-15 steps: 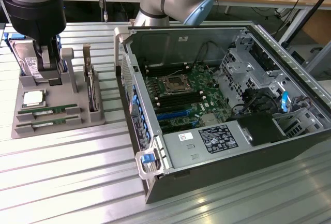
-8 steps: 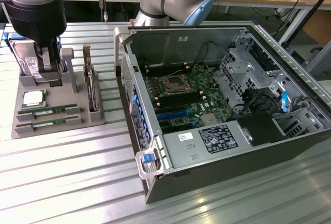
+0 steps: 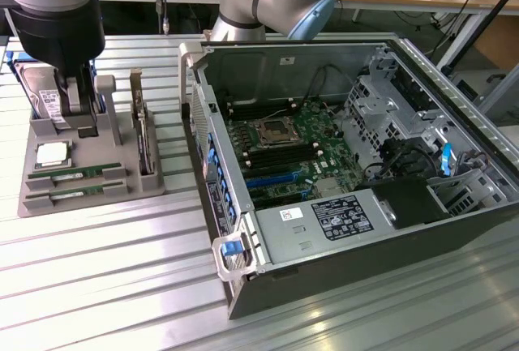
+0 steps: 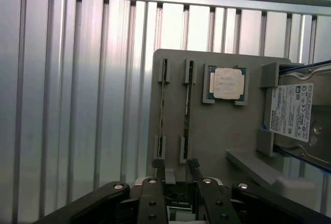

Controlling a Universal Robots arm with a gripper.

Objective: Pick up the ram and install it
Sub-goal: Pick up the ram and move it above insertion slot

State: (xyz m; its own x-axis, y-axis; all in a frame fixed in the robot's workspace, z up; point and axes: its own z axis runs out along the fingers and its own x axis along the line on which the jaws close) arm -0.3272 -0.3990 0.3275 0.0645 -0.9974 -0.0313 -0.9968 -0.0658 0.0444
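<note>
So here's where we're at: the gripper [image 4: 174, 170] hangs over the near end of the gray tray [image 4: 217, 136] with its fingers partly open and nothing between them. The ram [image 4: 187, 111] stands on edge in its slot on that tray, right beside its twin [image 4: 162, 111], with the processor [image 4: 226, 83] and hard drive [image 4: 295, 111] on the far side of it and the open computer case [image 3: 340, 237] well apart. We honestly can't tell which of the two sticks it's lined up on. We'd guess the ram is light, thin and stiff but touchy (bare chips, exposed contacts), so we'd pinch it gently across the flat faces near mid-length, square to the board, and stay off the contact edge.
</note>
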